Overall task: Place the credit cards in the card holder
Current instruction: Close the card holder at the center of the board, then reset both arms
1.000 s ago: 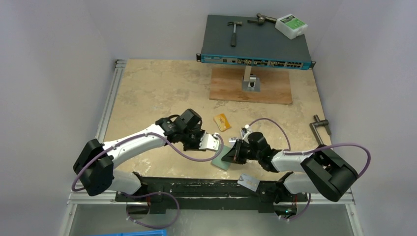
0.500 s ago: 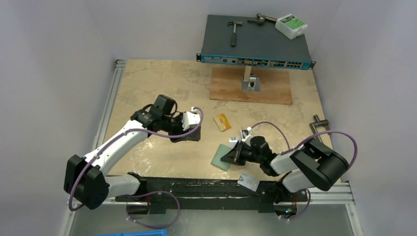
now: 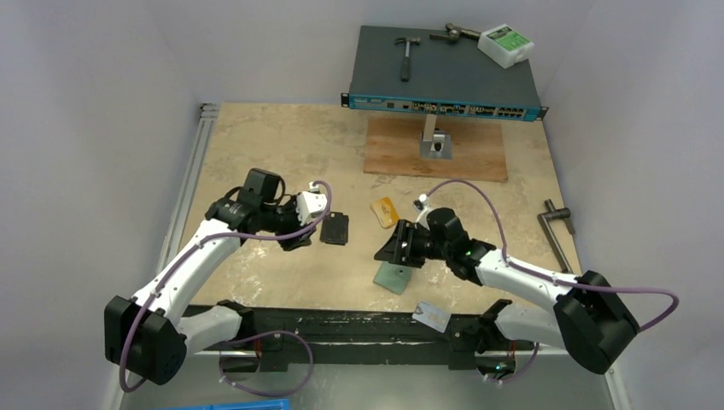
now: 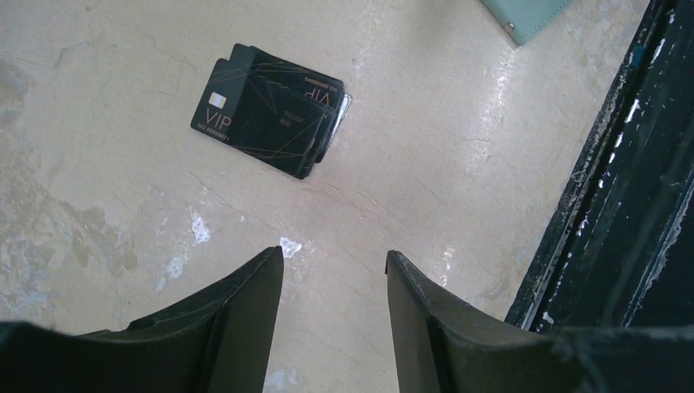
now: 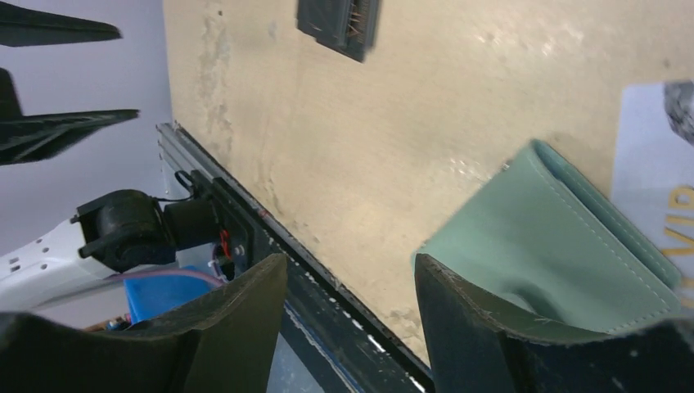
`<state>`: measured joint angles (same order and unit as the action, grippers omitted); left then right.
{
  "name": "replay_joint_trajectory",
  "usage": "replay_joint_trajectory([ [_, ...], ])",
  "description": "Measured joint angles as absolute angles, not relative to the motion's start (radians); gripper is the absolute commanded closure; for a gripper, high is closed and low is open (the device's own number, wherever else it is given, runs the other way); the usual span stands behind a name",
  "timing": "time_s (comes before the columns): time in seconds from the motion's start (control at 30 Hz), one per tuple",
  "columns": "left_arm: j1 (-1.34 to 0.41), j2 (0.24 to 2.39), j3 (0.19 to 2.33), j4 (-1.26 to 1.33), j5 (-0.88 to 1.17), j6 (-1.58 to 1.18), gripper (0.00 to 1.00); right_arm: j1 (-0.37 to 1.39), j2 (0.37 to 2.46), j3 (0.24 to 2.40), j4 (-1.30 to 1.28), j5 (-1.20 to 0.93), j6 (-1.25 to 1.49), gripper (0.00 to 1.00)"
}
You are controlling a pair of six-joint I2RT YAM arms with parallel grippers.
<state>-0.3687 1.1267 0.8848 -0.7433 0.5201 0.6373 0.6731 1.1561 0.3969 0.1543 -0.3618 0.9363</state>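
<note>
Right hand [image 5: 350, 262] (jaws apart) hovers over the diagonally lying card holder [image 5: 556, 237].

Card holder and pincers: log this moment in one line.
left pincer: open, empty | right pincer: open, empty | card holder: on table beside right pincer, unheld | black VIP cards: stacked on table, outside holder

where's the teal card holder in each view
Top external: card holder lies flat on the table, low centre.
Left wrist: only a corner shows, at the top edge, right of centre.
Right wrist: large, at lower right.
Shared landmark: the black rail along the table's near edge.
</note>
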Motion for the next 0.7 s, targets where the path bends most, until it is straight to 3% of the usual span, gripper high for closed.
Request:
replay_joint_trajectory([
  [0.07, -0.366, 1.112, 0.88, -0.746, 0.521, 0.633, 0.46, 0.673, 1.153, 0.461, 0.091, -0.366, 0.908, 0.38],
  [0.13, -0.36, 1.094, 0.875, -0.746, 0.521, 0.628, 0.21, 0.673, 1.137, 0.508, 0.033, -0.37, 0.883, 0.34],
  [0.17, -0.356, 1.087, 0.872, -0.745, 0.521, 0.627, 0.12, 0.673, 1.128, 0.523, 0.006, -0.37, 0.873, 0.3],
  [0.23, -0.34, 1.072, 0.864, -0.747, 0.521, 0.62, 0.03, 0.673, 1.1, 0.551, -0.06, -0.365, 0.85, 0.12],
  [0.27, -0.328, 1.066, 0.861, -0.748, 0.521, 0.617, 0.0, 0.673, 1.087, 0.559, -0.084, -0.36, 0.846, 0.03],
  [0.3, -0.314, 1.06, 0.858, -0.749, 0.522, 0.614, 0.0, 0.673, 1.07, 0.574, -0.122, -0.349, 0.83, 0.01],
  [0.53, -0.166, 1.026, 0.856, -0.78, 0.557, 0.613, 0.0, 0.663, 1.042, 0.741, -0.291, -0.171, 0.711, 0.01],
  [0.7, 0.054, 1.01, 0.853, -0.755, 0.604, 0.585, 0.0, 0.593, 0.979, 0.799, -0.299, 0.076, 0.626, 0.01],
])
